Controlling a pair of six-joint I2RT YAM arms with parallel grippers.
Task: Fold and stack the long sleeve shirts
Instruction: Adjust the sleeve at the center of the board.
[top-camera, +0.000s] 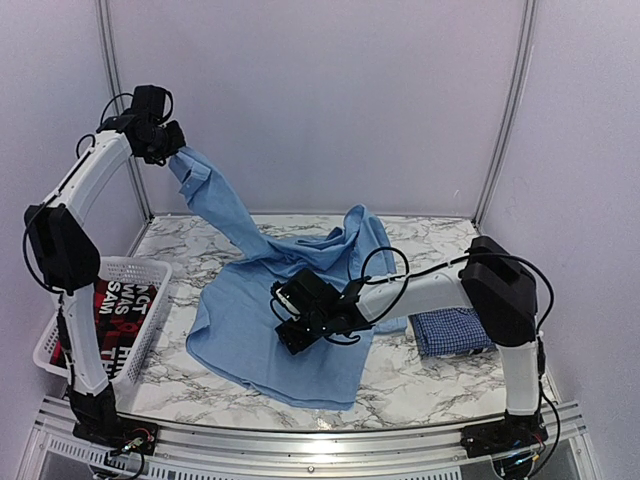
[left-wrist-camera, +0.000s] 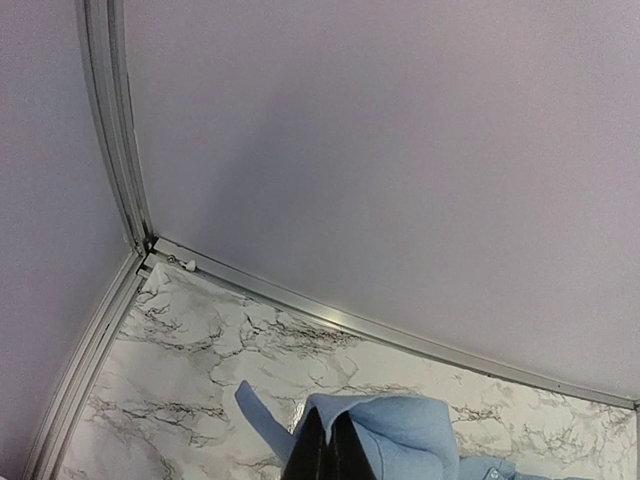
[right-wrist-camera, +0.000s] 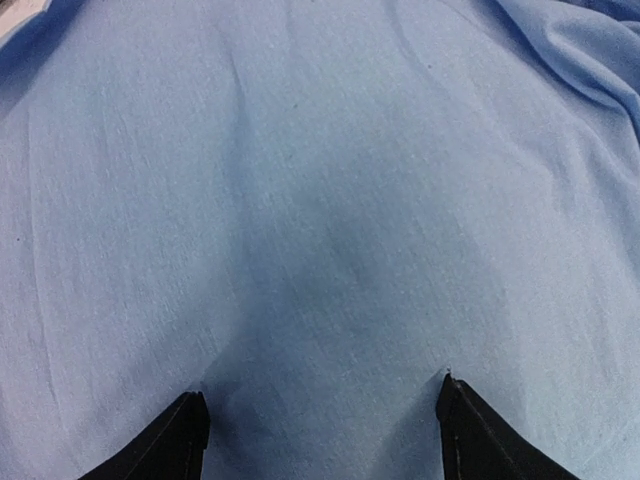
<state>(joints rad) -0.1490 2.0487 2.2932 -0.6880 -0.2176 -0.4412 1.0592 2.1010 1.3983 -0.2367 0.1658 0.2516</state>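
Left fingers (left-wrist-camera: 312, 455) pinch plain light blue cloth shirt (top-camera: 260, 330) aloft, right fingers (right-wrist-camera: 170, 440) apart over its unfolded body; dark blue checked shirt (top-camera: 452, 330) lies folded, right.

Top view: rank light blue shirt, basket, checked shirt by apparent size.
1. light blue shirt, spread out, one end held up by the left hand
2. basket
3. checked shirt, folded; partly hidden behind the right arm, but clearly smallest

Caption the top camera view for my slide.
Left gripper holds one end of the light blue shirt aloft, open right gripper low over its spread body, dark checked shirt folded at right.
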